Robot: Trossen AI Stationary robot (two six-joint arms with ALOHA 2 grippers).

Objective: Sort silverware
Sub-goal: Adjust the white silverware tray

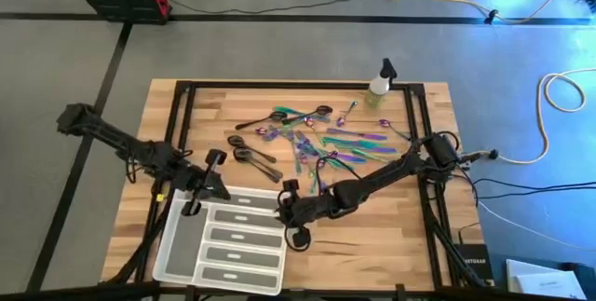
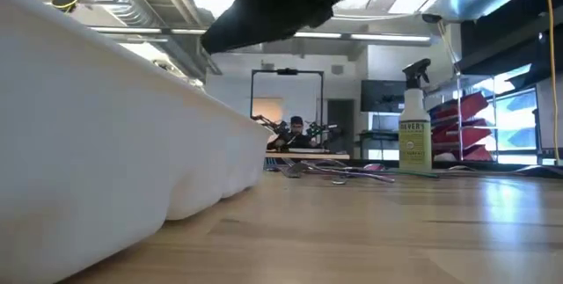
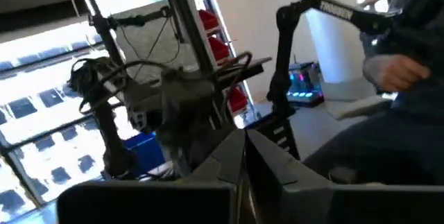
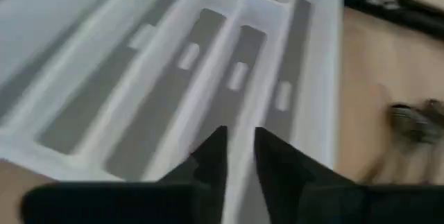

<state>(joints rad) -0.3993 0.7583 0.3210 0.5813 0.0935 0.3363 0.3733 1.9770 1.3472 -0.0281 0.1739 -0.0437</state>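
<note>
Currently the right gripper (image 1: 289, 210), fingers parted and holding nothing, is hovering at the tray's (image 1: 177, 245) right edge (lower centre), while the silverware (image 1: 321, 143) is lying scattered above it, toward upper centre, nearer this arm.

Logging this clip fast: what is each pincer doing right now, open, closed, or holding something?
Left pincer: closed, nothing seen in it, at the tray's left end.
Right pincer: slightly open, empty, over the tray.
</note>
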